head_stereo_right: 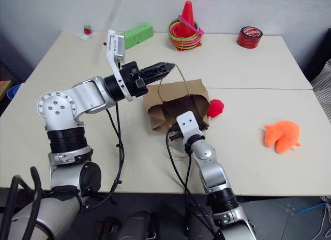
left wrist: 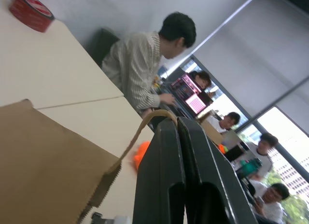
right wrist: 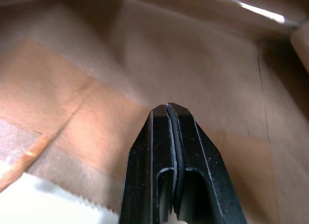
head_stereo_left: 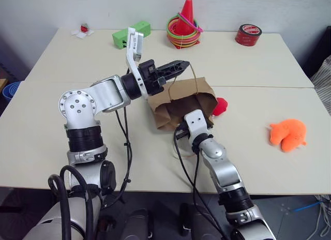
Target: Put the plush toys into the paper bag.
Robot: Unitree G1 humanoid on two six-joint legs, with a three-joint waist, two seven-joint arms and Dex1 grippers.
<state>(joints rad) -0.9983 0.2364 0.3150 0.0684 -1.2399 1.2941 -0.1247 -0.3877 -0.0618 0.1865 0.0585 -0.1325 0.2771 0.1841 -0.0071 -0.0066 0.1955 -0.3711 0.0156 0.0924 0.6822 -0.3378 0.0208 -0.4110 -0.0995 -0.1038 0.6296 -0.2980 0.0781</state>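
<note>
You see the paper bag lying on its side in the middle of the surface, with its mouth turned toward the robot. The left gripper is above the bag, and its jaws are clenched on one cord handle, so this handle is lifted up in a loop. In the left wrist view the same handle goes over the closed black fingers, and the brown paper edge is beside them.

The right gripper is inside the mouth of the bag. Its jaws are pressed together with nothing between them, and brown paper walls are all around it.

The red plush toy is on the surface, touching the right side of the bag, outside of it. The orange plush toy lies well apart, farther to the right, also on the surface.

At the far edge stand a green block, a red cone with rings and a red tape roll. In the left wrist view, people sit at screens behind the surface.
</note>
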